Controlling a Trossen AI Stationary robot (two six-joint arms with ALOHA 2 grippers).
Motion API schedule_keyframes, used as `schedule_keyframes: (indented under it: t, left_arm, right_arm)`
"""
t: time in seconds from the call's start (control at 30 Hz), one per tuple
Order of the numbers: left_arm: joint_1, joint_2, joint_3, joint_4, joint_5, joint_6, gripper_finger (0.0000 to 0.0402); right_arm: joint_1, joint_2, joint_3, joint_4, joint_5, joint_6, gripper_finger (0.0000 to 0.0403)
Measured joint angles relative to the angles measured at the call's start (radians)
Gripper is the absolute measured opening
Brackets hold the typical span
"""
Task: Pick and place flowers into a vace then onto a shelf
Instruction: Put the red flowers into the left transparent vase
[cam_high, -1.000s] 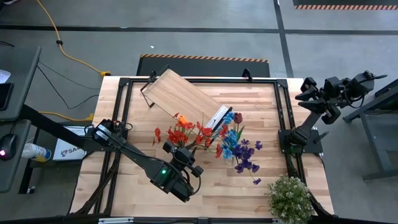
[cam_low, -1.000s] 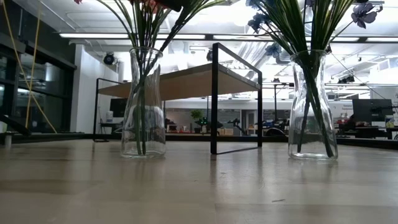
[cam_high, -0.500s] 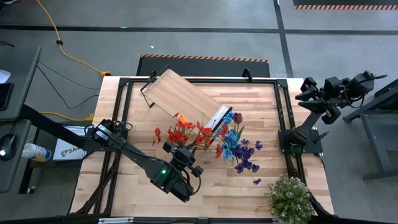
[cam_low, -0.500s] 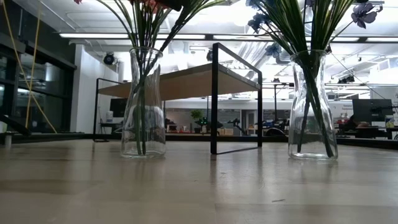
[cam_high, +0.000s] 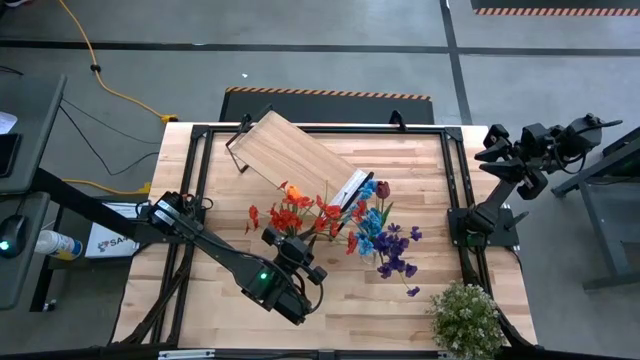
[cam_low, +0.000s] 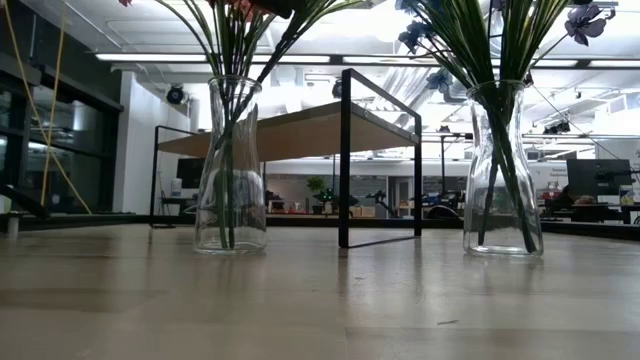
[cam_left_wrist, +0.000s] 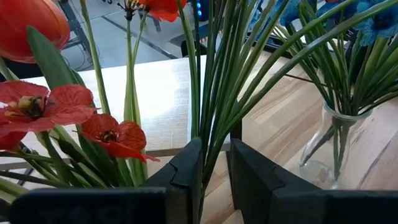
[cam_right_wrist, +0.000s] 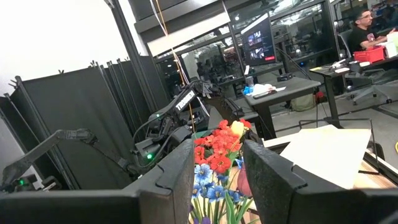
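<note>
your flowers (cam_high: 300, 215) fill both vases, still off the shelf (cam_high: 293, 153); left pincer (cam_left_wrist: 213, 167) is part open around the red bunch's stems.

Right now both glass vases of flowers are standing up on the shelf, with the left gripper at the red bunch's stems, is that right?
Not quite. The low view shows both glass vases standing on the tabletop, in front of the shelf, not on it. The left gripper is at the red bunch's stems.

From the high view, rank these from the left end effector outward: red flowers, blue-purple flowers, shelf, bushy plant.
Left end effector sits under the red bunch.
1. Red flowers, right at it.
2. Blue-purple flowers, to its right.
3. Shelf, toward the table's far edge.
4. Bushy plant, near right corner.
</note>
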Motion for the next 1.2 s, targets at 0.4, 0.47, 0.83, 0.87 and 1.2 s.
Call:
schedule_keyframes:
  t: [0.4,0.47,0.83,0.87,1.2]
  left_arm:
    - [0.0,0.0,0.0,-0.001,-0.088,-0.002,0.0118]
    - [0.0,0.0,0.0,-0.001,-0.089,0.001,0.0118]
    - [0.0,0.0,0.0,-0.007,-0.089,0.003,0.0118]
    - [0.0,0.0,0.0,-0.007,-0.089,0.005,0.0118]
    - [0.0,0.0,0.0,-0.006,-0.088,0.005,0.0118]
  right_arm:
    - [0.0,0.0,0.0,0.0,0.0,0.0,0.013]
    - [0.0,0.0,0.0,0.0,0.0,0.0,0.013]
    - [0.0,0.0,0.0,0.0,0.0,0.0,0.0129]
    - [0.0,0.0,0.0,0.0,0.0,0.0,0.0129]
    - [0.0,0.0,0.0,0.0,0.0,-0.004,0.013]
